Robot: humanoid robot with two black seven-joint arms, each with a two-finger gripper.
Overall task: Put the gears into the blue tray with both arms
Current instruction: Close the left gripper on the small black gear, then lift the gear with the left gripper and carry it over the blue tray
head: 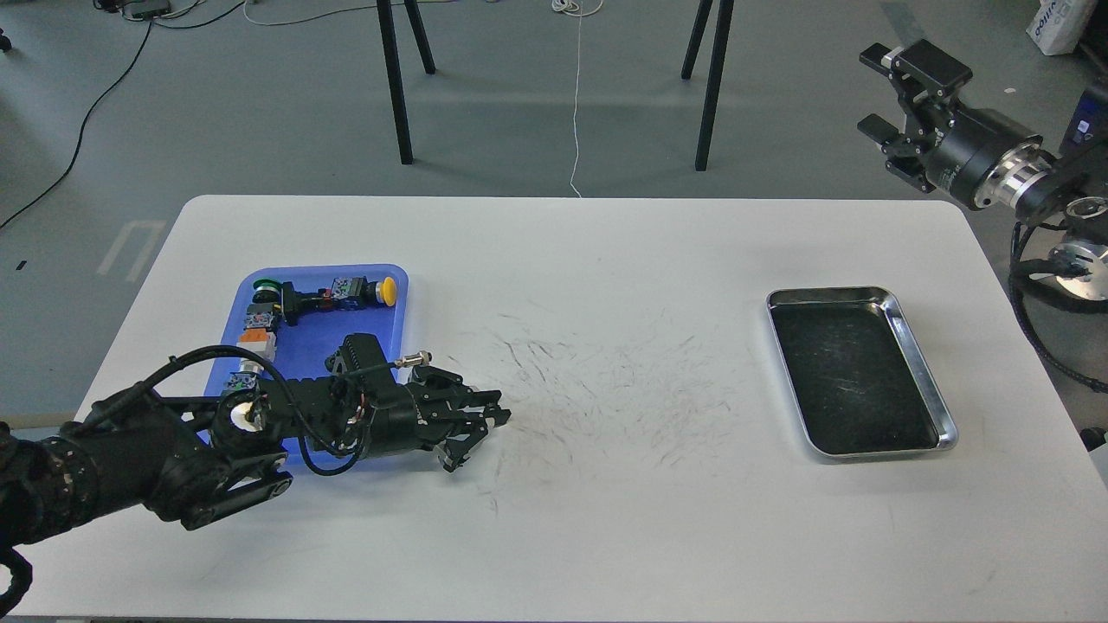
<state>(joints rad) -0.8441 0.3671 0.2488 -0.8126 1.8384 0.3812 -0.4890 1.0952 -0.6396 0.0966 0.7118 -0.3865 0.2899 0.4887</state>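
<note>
Left gripper point(485, 428) is hovering nearly closed just right of blue tray point(381, 333); right gripper point(892, 95) is hanging open off-table.

The left black two-finger gripper point(485, 433) lies low over the white table point(606, 519), just beside the right edge of the flat bright blue plastic tray point(299, 346), its fingers nearly closed. The right black gripper point(883, 95) hangs high, well apart from the silver metal tray with black lining point(943, 424), with its fingers apart.
</note>
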